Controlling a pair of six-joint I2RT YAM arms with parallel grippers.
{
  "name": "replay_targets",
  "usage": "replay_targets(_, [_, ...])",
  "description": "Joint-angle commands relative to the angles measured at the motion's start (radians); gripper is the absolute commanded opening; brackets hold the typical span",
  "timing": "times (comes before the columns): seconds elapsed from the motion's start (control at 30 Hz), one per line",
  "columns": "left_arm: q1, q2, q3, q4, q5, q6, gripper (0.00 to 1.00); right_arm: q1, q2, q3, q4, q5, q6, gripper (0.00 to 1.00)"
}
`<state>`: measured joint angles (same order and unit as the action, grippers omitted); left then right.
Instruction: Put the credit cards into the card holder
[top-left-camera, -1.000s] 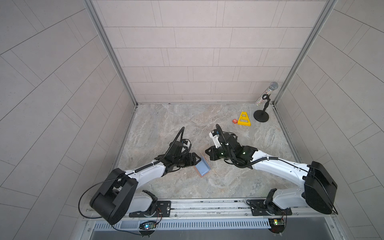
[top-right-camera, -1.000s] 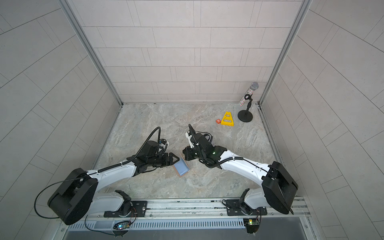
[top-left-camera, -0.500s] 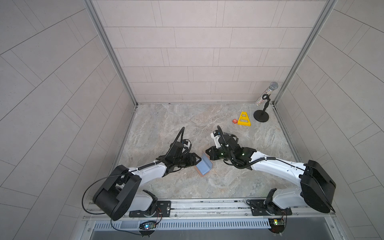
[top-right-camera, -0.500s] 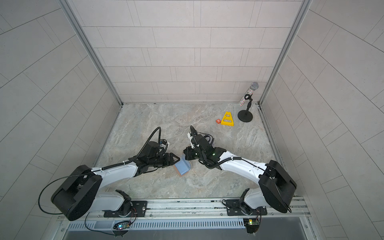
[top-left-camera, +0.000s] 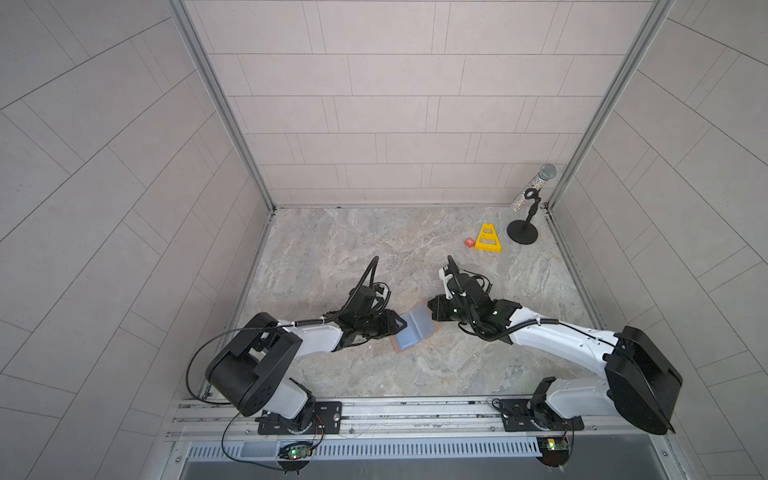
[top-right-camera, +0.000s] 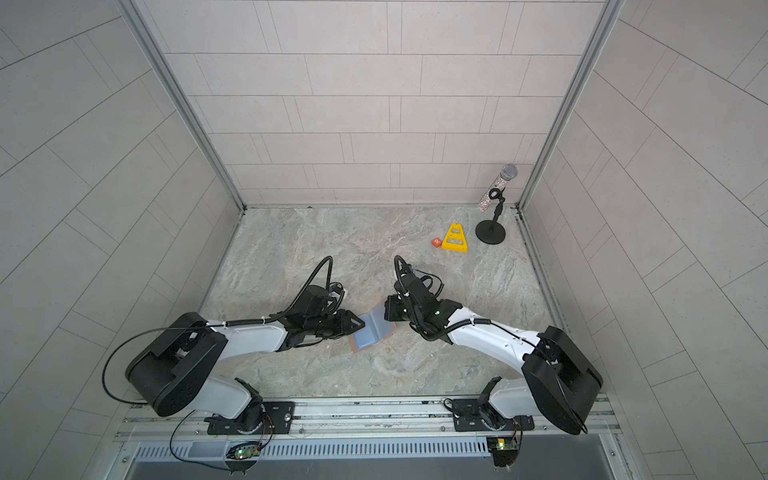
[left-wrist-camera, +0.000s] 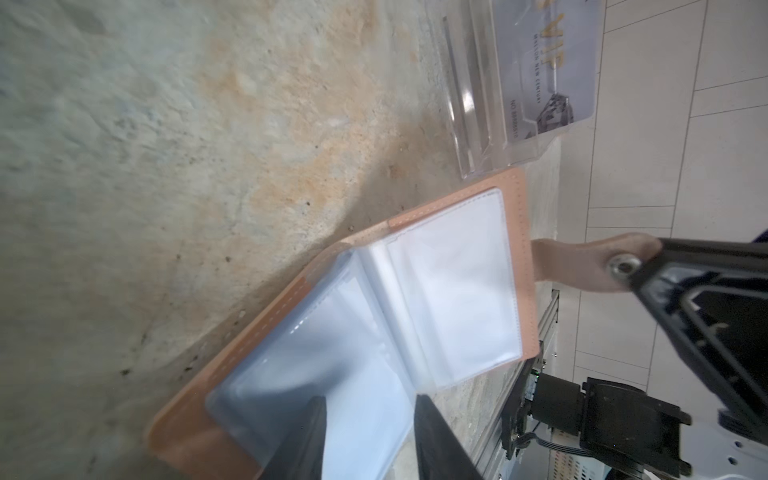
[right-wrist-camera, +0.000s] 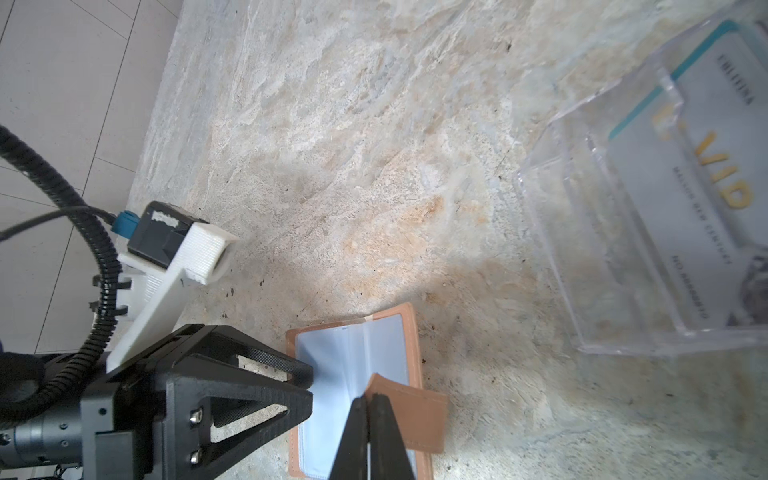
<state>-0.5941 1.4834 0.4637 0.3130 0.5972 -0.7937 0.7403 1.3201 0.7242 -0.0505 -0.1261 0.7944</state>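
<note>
The card holder (top-left-camera: 409, 336) (top-right-camera: 368, 334) lies open on the stone table, a tan-pink wallet with clear sleeves (left-wrist-camera: 453, 291) showing. My right gripper (right-wrist-camera: 368, 397) (top-left-camera: 432, 309) is shut on its snap tab (left-wrist-camera: 582, 266) and holds that cover half tilted up. My left gripper (left-wrist-camera: 370, 399) (top-left-camera: 400, 325) is at the opposite edge, its jaws apart astride loose sleeve pages. The credit cards stand in a clear acrylic stand (right-wrist-camera: 582, 257): a pale one with gold VIP lettering (right-wrist-camera: 706, 199) (left-wrist-camera: 536, 70) and a teal one (right-wrist-camera: 648, 83) behind it.
At the back right stand a yellow triangular piece (top-left-camera: 488, 239), a small orange cube (top-left-camera: 469, 242) and a microphone on a round black base (top-left-camera: 523, 232). Tiled walls close in the table on three sides.
My left gripper's jaws have narrowed around the sleeve pages at the wallet's edge. The right gripper stays shut on the tab, and the held cover is opened out less steep.
</note>
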Motion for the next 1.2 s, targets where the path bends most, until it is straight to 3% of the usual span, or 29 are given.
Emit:
replay_targets(0.0, [-0.012, 0.008, 0.038, -0.106, -0.037, 0.064, 0.41, -0.001, -0.03, -0.018, -0.07, 0.032, 0.002, 0.0])
replay_targets(0.73, [-0.025, 0.049, 0.076, -0.229, -0.039, 0.163, 0.41, -0.001, -0.033, -0.158, -0.108, 0.044, -0.005, 0.0])
replay_targets(0.9, [-0.03, 0.03, 0.073, -0.239, -0.031, 0.167, 0.41, -0.001, -0.05, -0.146, -0.112, 0.016, -0.031, 0.0])
replay_targets(1.17, [-0.032, -0.035, 0.071, -0.27, -0.077, 0.17, 0.42, 0.001, -0.14, -0.078, -0.045, -0.152, -0.043, 0.0])
